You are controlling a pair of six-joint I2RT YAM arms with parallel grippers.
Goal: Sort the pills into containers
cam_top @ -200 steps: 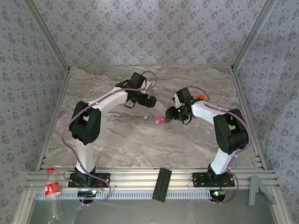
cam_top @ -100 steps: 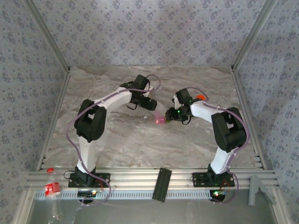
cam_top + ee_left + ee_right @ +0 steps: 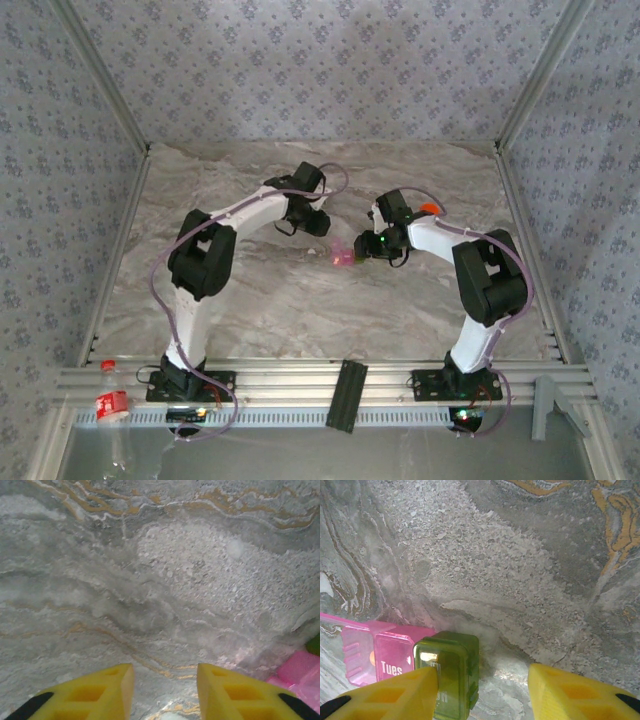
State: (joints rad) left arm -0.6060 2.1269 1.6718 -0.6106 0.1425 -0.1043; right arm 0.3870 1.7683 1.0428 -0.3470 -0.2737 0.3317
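The containers [image 3: 343, 256] lie mid-table between both arms: a pink compartment [image 3: 380, 650] marked "Tues" joined to an olive-green one [image 3: 447, 665]. My right gripper [image 3: 482, 672] is open around the green compartment. Its left finger [image 3: 395, 695] overlaps that box and its right finger stands well clear; from above this gripper [image 3: 372, 245] sits just right of the containers. My left gripper [image 3: 165, 672] is low over bare marble, fingers apart with only table between the tips. The pink compartment [image 3: 300, 667] lies at its lower right. From above the left gripper [image 3: 320, 224] is up-left of the containers. The pills are too small to tell.
An orange bottle [image 3: 428, 208] lies behind the right arm. A clear bottle with a red label [image 3: 112, 405] stands at the near-left rail, and a black plate [image 3: 347, 393] lies across the front rail. Patterned walls and metal posts enclose the marble table [image 3: 260, 300].
The left arm has lowered its gripper and its fingers have drawn much closer together. The right arm has barely moved.
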